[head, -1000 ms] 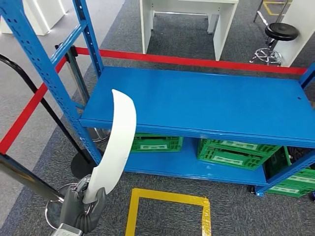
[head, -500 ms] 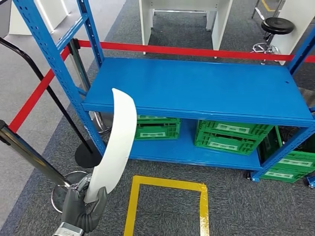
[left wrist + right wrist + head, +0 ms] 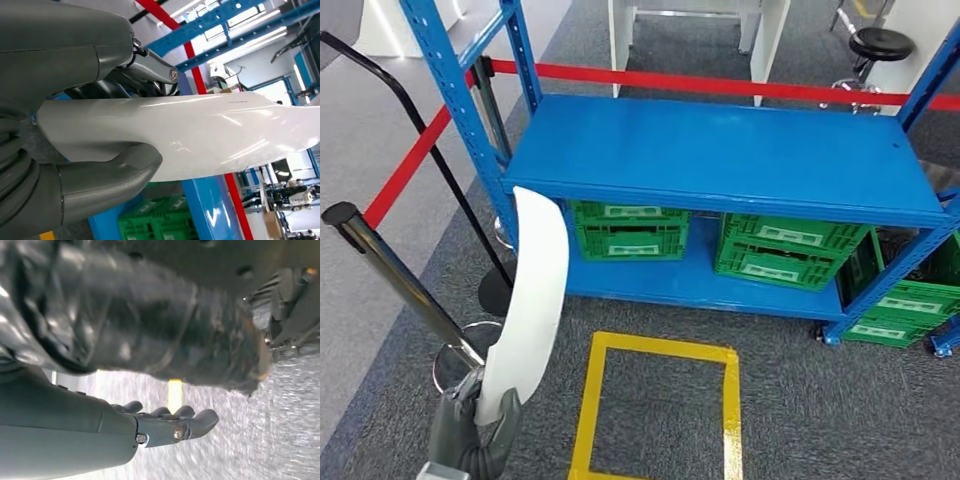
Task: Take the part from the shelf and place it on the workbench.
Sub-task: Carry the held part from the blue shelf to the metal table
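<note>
Crates on the shelf's lower level, floor square before it, barrier post left

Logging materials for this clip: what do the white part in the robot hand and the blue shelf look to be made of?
White part: likely moulded plastic or painted panel; glossy, with sharp light streaks in the left wrist view. Held by the left robot hand.
Blue shelf: looks like painted steel; smooth, slightly shiny deck, punched holes along the uprights.
</note>
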Robot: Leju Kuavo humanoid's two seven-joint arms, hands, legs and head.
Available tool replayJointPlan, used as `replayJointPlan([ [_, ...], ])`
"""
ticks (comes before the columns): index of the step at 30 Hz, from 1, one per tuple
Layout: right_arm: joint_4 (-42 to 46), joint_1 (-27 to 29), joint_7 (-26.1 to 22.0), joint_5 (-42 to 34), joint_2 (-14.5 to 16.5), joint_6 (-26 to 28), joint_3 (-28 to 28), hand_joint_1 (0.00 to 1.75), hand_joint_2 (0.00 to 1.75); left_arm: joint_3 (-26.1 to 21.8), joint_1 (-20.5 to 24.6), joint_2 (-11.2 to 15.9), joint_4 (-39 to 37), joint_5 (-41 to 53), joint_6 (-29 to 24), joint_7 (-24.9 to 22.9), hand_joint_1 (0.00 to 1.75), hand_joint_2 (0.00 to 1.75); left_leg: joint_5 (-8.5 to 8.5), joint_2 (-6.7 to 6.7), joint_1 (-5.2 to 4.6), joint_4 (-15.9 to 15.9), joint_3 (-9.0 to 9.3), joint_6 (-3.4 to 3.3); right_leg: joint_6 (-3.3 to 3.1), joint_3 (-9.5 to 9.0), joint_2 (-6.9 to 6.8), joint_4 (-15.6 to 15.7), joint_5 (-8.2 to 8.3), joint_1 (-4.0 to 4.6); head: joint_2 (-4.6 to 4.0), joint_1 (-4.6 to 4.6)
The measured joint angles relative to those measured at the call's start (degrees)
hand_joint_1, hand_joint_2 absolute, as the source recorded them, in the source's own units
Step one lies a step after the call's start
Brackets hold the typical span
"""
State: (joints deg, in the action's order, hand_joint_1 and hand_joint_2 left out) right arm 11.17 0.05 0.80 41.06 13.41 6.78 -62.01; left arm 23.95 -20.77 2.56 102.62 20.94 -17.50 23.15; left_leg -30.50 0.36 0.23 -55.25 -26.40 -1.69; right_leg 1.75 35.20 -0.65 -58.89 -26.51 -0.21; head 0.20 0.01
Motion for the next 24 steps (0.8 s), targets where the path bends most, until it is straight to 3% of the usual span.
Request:
replayJointPlan([
  [2, 0.1, 0.1, 2.1, 0.6, 0.0, 1.8, -2.1, 0.00, 0.00, -0.1, -0.5, 0.0, 0.5, -0.2, 0.5, -0.5, 1.75, 1.75, 1.40, 0.17, 0.06, 0.1, -1.57, -0.79, 0.37, 1.52, 0.32, -4.8, -5.56, -0.07, 0.00, 0.17],
  [3, 0.2, 0.1, 5.7, 4.2, -0.3, 3.7, -1.6, 0.00, 0.00, -0.1, -0.4, 0.0, 0.6, -0.2, 1.2, -1.0, 1.75, 1.75, 2.13, 0.17, -0.01, 0.1, -2.40, -0.97, 0.51, 2.28, 0.40, -8.4, -8.34, -0.08, 0.00, 0.30],
  [4, 0.1, 0.2, 10.3, 10.4, -0.7, 5.8, 0.2, 0.00, 0.00, -0.2, -0.1, 0.0, 0.6, -0.3, 2.1, -1.6, 1.75, 1.75, 2.86, 0.16, -0.10, 0.0, -3.30, -0.98, 0.63, 2.76, 0.43, -11.9, -9.98, -0.08, 0.00, 0.32],
  [5, 0.1, 0.4, 14.6, 18.8, -1.1, 7.3, 3.3, 0.00, 0.00, -0.2, 0.2, -0.1, 0.6, -0.2, 3.0, -2.0, 1.75, 1.75, 3.60, 0.18, -0.17, -0.2, -4.30, -0.94, 0.73, 2.65, 0.44, -14.2, -10.08, -0.08, 0.00, 0.33],
  [6, 0.0, 0.7, 17.7, 28.2, -1.3, 7.7, 7.8, 0.00, 0.00, -0.3, 0.5, -0.2, 0.6, -0.1, 3.6, -2.4, 1.75, 1.75, 4.31, 0.24, -0.22, -0.4, -5.36, -0.82, 0.77, 1.81, 0.47, -15.0, -8.84, -0.08, 0.00, 0.33],
  [7, 0.0, 0.8, 19.3, 35.8, -1.7, 7.5, 12.9, 0.00, 0.00, -0.3, 0.8, -0.2, 0.6, 0.0, 4.1, -2.6, 1.75, 1.75, 4.95, 0.34, -0.24, -0.7, -6.49, -0.66, 0.72, 0.04, 0.50, -13.8, -6.83, -0.09, 0.00, 0.32],
  [8, -0.1, 0.8, 20.0, 41.0, -2.0, 7.0, 18.3, 0.00, 0.00, -0.4, 1.1, -0.3, 0.6, 0.1, 4.5, -2.7, 1.75, 1.75, 5.57, 0.46, -0.25, -1.1, -7.48, -0.45, 0.60, -2.83, 0.54, -10.6, -5.20, -0.08, 0.00, 0.36],
  [9, -0.1, 0.6, 20.5, 43.5, -2.4, 6.4, 23.3, 0.00, 0.00, -0.4, 1.4, -0.3, 0.6, 0.2, 4.9, -2.8, 1.75, 1.75, 6.09, 0.55, -0.34, -1.5, -8.30, -0.22, 0.45, -6.37, 0.58, -5.9, -4.72, -0.05, 0.01, 0.44],
  [11, -0.3, 0.2, 21.1, 43.4, -2.8, 5.2, 30.7, 0.00, 0.00, -0.6, 1.8, -0.6, 0.6, 0.4, 5.5, -2.8, 1.75, 1.75, 7.19, 0.60, -0.51, -2.1, -9.21, 0.22, -0.08, -11.94, 0.64, 2.5, -6.26, 0.01, 0.02, 0.55],
  [12, -0.4, 0.3, 21.2, 43.2, -2.8, 5.0, 33.5, 0.00, 0.00, -0.7, 1.9, -0.7, 0.6, 0.5, 5.7, -2.8, 1.75, 1.75, 7.78, 0.57, -0.57, -2.2, -9.44, 0.44, -0.40, -12.99, 0.64, 4.5, -7.05, 0.10, 0.02, 0.59],
  [14, -0.7, 0.7, 20.5, 41.1, -2.7, 5.8, 36.7, 0.00, 0.00, -0.9, 1.9, -0.8, 0.6, 0.7, 5.8, -2.8, 1.75, 1.75, 8.41, 0.42, -0.48, -2.1, -9.99, 1.04, -1.21, -12.25, 0.52, 4.8, -6.63, 0.04, 0.01, 0.57],
  [15, -0.7, 0.9, 19.7, 38.5, -2.6, 6.6, 36.9, 0.00, 0.00, -1.0, 1.7, -0.8, 0.6, 0.7, 5.8, -2.8, 1.75, 1.75, 7.29, 0.32, -0.41, -2.7, -10.40, 1.42, -1.69, -11.55, 0.41, 4.6, -6.04, -0.01, 0.00, 0.52],
  [16, -0.8, 1.0, 18.7, 35.1, -2.5, 7.4, 36.3, 0.00, 0.00, -1.2, 1.6, -0.8, 0.6, 0.7, 5.7, -2.8, 1.75, 1.75, 5.04, 0.22, -0.34, -4.3, -10.93, 1.79, -2.15, -10.76, 0.28, 4.6, -5.36, -0.09, 0.00, 0.43],
  [18, -0.8, 1.2, 17.0, 28.5, -2.5, 8.2, 34.4, 0.00, 0.00, -1.4, 1.3, -0.8, 0.6, 0.8, 5.5, -2.6, 1.75, 1.75, -1.36, 0.16, -0.18, -10.8, -12.14, 2.28, -2.71, -9.04, 0.08, 4.4, -4.03, -0.01, 0.00, 0.26],
  [19, -0.8, 1.3, 16.2, 25.7, -2.4, 8.1, 33.3, 0.00, 0.00, -1.5, 1.1, -0.8, 0.6, 0.8, 5.4, -2.5, 1.75, 1.75, -3.55, 0.16, -0.13, -14.6, -12.56, 2.39, -2.80, -8.24, -0.01, 4.2, -3.37, 0.07, 0.00, 0.23],
  [20, -0.8, 1.4, 15.2, 23.0, -2.3, 7.7, 32.0, 0.00, 0.00, -1.5, 1.1, -0.8, 0.6, 0.7, 5.3, -2.3, 1.75, 1.75, -4.30, 0.15, -0.12, -17.5, -12.54, 2.42, -2.83, -7.33, -0.08, 3.9, -2.73, 0.14, 0.00, 0.22],
  [21, -0.8, 1.3, 14.1, 20.0, -2.2, 7.2, 30.5, 0.00, 0.00, -1.5, 1.0, -0.8, 0.6, 0.7, 5.3, -2.2, 1.75, 1.75, -3.64, 0.14, -0.12, -18.8, -11.86, 2.35, -2.82, -6.35, -0.15, 3.5, -2.15, 0.22, 0.00, 0.21],
  [22, -0.8, 1.3, 13.2, 17.4, -2.0, 6.6, 28.7, 0.00, 0.00, -1.5, 1.0, -0.8, 0.6, 0.6, 5.2, -2.1, 1.75, 1.75, -2.08, 0.12, -0.14, -18.0, -10.32, 2.17, -2.79, -5.38, -0.18, 3.1, -1.64, 0.28, 0.00, 0.22],
  [24, -0.8, 1.2, 12.0, 14.4, -1.6, 5.8, 25.3, 0.00, 0.00, -1.5, 0.9, -0.8, 0.6, 0.6, 5.1, -1.9, 1.75, 1.75, 0.40, -0.03, -0.35, -10.9, -4.87, 1.30, -2.62, -3.51, -0.15, 2.3, -0.80, 0.38, 0.00, 0.23],
])
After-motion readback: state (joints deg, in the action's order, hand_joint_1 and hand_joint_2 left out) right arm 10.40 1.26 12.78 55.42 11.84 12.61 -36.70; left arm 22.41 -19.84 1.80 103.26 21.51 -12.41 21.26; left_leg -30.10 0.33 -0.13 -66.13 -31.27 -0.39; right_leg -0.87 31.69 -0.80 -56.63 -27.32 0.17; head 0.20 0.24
